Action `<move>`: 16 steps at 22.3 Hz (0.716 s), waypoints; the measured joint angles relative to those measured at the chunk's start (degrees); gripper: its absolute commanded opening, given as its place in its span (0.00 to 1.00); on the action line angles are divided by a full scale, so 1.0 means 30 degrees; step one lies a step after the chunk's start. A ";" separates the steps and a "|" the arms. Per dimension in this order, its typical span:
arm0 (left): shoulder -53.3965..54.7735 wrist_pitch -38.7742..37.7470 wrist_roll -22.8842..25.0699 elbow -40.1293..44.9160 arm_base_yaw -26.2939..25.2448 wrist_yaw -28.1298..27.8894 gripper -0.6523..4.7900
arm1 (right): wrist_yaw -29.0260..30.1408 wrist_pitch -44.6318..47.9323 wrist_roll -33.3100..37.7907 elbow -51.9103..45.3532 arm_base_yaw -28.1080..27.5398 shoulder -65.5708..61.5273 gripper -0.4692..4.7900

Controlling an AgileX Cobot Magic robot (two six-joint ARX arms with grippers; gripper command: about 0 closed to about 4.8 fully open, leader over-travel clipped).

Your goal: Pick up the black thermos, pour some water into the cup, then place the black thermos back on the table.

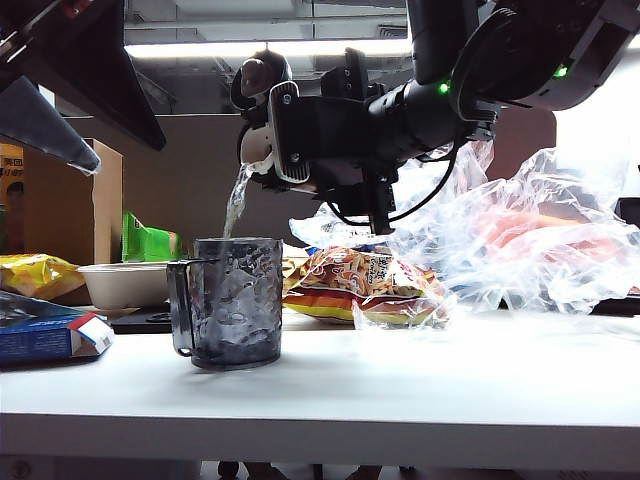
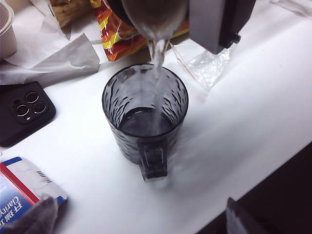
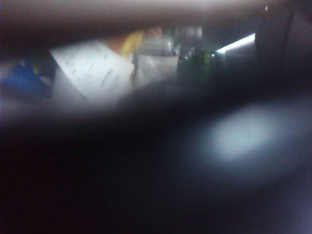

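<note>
my right gripper (image 1: 300,135) is clamping the black thermos (image 1: 262,110), tipping it so water is streaming into the cup (image 1: 230,300) on the table (image 1: 450,390). my left gripper (image 1: 60,120) is hanging spread open at the far left.

Blue-and-white carton (image 2: 22,192) on the desk (image 2: 253,102): upside-down lettering resembling "Clarity", uncertain. Snack bag (image 1: 365,283) print too small to read.

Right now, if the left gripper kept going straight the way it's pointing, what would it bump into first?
Probably the cup: the left wrist view looks down at it at a slant, with the left gripper's open fingers low in the picture. Depth is hard to judge, so it might reach the table first.
</note>
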State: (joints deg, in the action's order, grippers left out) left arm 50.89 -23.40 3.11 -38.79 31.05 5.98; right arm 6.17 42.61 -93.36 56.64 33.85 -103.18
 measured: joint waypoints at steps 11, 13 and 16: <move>0.0007 -0.0015 0.0393 0.0000 0.0000 0.0000 1.00 | 0.0022 0.0124 -0.0401 0.0000 0.0000 0.0000 0.31; 0.0007 -0.0058 0.0393 -0.0007 0.0000 -0.0007 1.00 | 0.0022 0.0124 -0.0401 0.0000 0.0000 0.0000 0.31; 0.0007 -0.0146 0.0393 0.0000 0.0007 0.0000 1.00 | 0.0022 0.0124 -0.0401 0.0000 0.0000 0.0000 0.31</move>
State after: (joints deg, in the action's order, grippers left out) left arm 50.92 -23.84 4.29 -38.79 31.07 5.98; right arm 6.24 42.98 -94.56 56.64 33.85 -103.18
